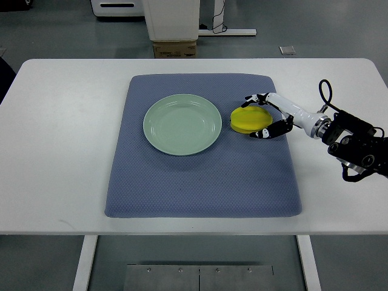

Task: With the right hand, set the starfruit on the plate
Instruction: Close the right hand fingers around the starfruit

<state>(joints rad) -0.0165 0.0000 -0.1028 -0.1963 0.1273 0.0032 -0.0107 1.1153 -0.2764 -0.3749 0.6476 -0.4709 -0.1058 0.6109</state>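
Note:
A yellow starfruit (247,119) lies on the blue-grey mat (203,182), just right of a pale green plate (182,124) that holds nothing. My right hand (259,116) reaches in from the right edge. Its fingers (253,98) sit at the far side of the fruit and its thumb (265,133) at the near side, bracketing it. The fruit still rests on the mat. Contact looks close, but a firm grasp cannot be confirmed. The left arm does not show.
The mat lies on a white table (60,151). Beyond the table's far edge stand a cardboard box (174,48) and a white machine base on the floor. A black cable loops over my right wrist (326,97).

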